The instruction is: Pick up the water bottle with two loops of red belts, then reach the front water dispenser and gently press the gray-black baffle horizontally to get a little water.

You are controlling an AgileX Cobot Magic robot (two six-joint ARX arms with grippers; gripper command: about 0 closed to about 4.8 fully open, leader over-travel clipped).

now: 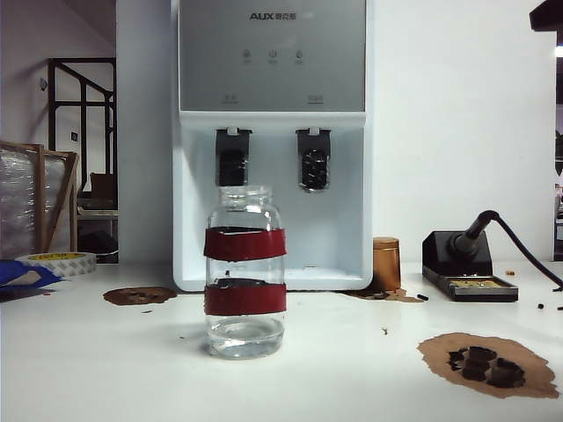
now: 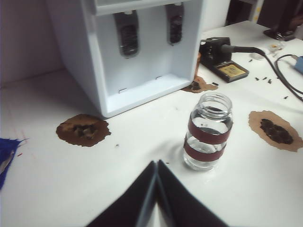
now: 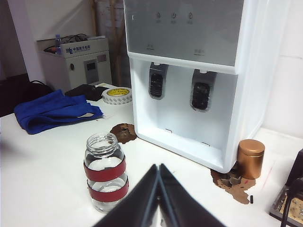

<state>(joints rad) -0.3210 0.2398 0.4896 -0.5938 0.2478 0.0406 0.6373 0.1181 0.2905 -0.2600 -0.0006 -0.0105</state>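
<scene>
The water bottle (image 1: 245, 272), a clear glass jar with two dark-red bands and a little water in it, stands upright on the white table in front of the water dispenser (image 1: 273, 88). The gray-black baffle (image 1: 232, 160) is the left paddle in the exterior view, with a shinier twin paddle (image 1: 314, 162) to its right. Only a dark bit of an arm shows at the top right corner of the exterior view. My left gripper (image 2: 156, 163) is shut and empty, short of the bottle (image 2: 209, 132) and off to one side of it. My right gripper (image 3: 158, 166) is also shut and empty, beside the bottle (image 3: 105, 172).
A copper-brown cylinder (image 1: 385, 262) and a black soldering station (image 1: 466, 264) with its cable stand right of the dispenser. Brown stains (image 1: 488, 362) (image 1: 139, 295) mark the table. A tape roll (image 1: 60, 261) and a blue cloth (image 3: 57, 111) lie at the left.
</scene>
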